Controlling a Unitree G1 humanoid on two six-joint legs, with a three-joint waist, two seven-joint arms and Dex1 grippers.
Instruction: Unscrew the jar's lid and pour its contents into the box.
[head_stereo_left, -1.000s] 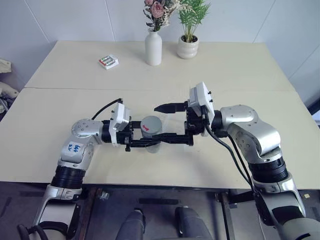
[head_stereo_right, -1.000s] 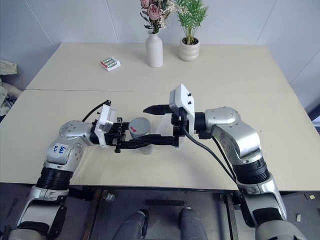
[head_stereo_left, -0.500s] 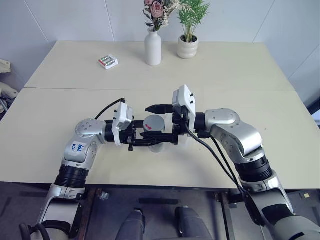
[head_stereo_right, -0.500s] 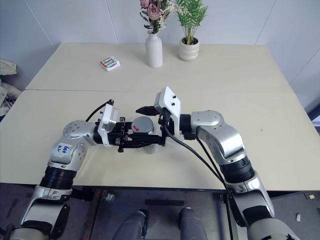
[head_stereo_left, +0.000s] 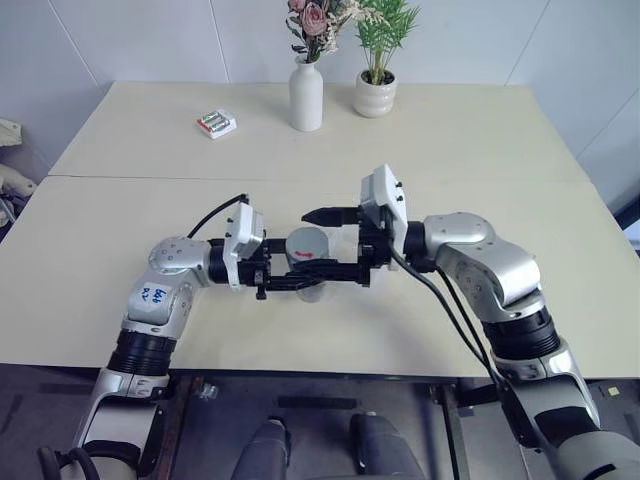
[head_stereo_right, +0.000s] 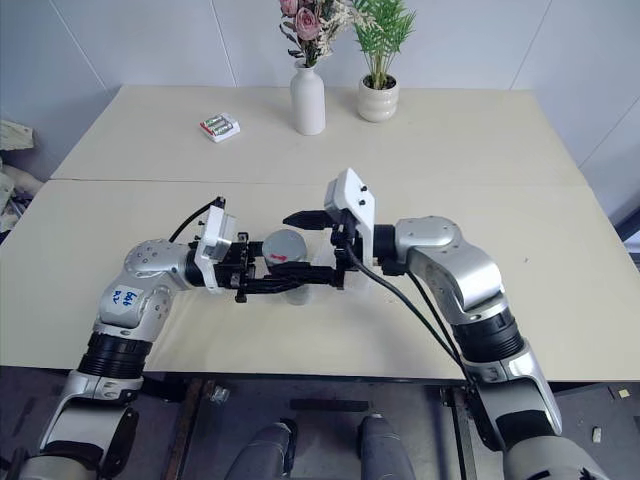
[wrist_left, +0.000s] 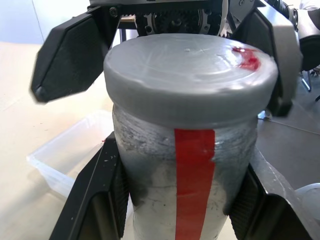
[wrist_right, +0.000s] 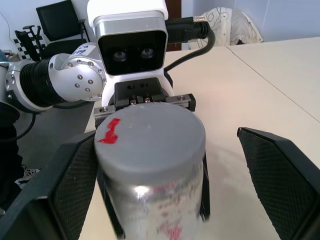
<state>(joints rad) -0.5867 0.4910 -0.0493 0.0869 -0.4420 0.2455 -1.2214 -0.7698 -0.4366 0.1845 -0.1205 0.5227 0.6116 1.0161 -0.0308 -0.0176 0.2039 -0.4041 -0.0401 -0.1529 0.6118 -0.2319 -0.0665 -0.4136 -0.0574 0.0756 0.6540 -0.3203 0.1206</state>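
Fingers of the left gripper (wrist_left: 180, 200) are clamped around the body of the jar (wrist_left: 186, 175), one black pad on either side of the frosted glass with its red strip of label facing the wrist camera. The jar stands upright in that grip, raised a little above the surface (head_stereo_left: 120, 230) in front of the robot. The lid (wrist_right: 150, 142), a flat grey cap with a small red mark near its rim, sits square on the jar's mouth with no gap that can be seen, so it still looks screwed on.

The right gripper (wrist_right: 165, 187) faces the left one across the jar. Its two fingers are spread wide, one on each side of the lid; the near one's pad is against the cap's edge, and only the far one is clear.

Behind and below the jar lies the box (wrist_left: 65, 155), a shallow clear tray on the surface, just beside the two grippers, and it appears empty. The contents cannot be made out through the cloudy glass.

As a judgement of progress: the jar is picked up and steadied, and the second hand is turning the cap with one finger. Finishing twisting the lid off and tipping the jar over the box seem to remain.
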